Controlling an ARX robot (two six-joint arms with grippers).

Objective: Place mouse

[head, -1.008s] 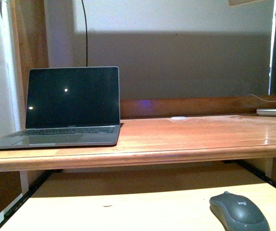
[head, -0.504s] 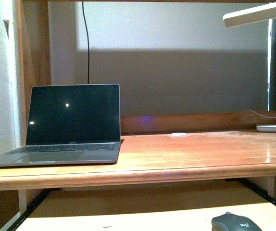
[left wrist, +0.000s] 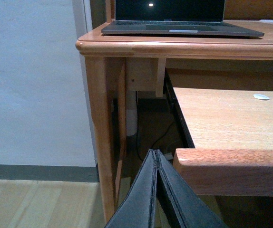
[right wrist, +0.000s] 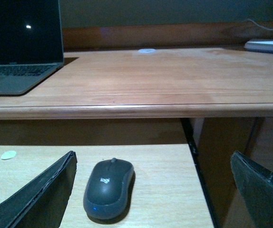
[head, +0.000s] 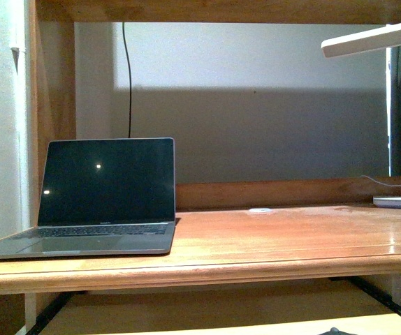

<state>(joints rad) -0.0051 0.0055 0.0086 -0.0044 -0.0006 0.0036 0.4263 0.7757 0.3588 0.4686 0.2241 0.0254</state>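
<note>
Wooden desk [head: 291, 237] fills the front view, and under its top a lighter pull-out shelf [right wrist: 165, 175] sticks out toward the robot. On the left part of the desk stands an open laptop [head: 103, 188] with a dark screen. At the far right there is a white lamp [head: 368, 38].

The right gripper [right wrist: 153, 159] hangs low over the shelf with its jaws wide apart and nothing between the pads. The left gripper [left wrist: 155, 153] is far from the work, down beside the left leg of the desk and outside the shelf. Its two fingers are pressed flat together and hold nothing.

The mouse [right wrist: 109, 187] lies on the right part of the shelf, not far from the shelf's right rail. In the front view only a thin dark piece of it shows at the bottom edge. It sits inside the gap of the right jaws, but closer to one finger than to the other, and it touches neither. Its long axis runs away from the wrist toward the back of the desk, with the wheel end farther. So the jaws would probably close across its narrow sides. The right arm is clearly the nearer one for the pick, and likely needs a small sideways shift to centre the mouse before it goes down.

A small white disc [right wrist: 147, 50] rests near the back of the desk.
</note>
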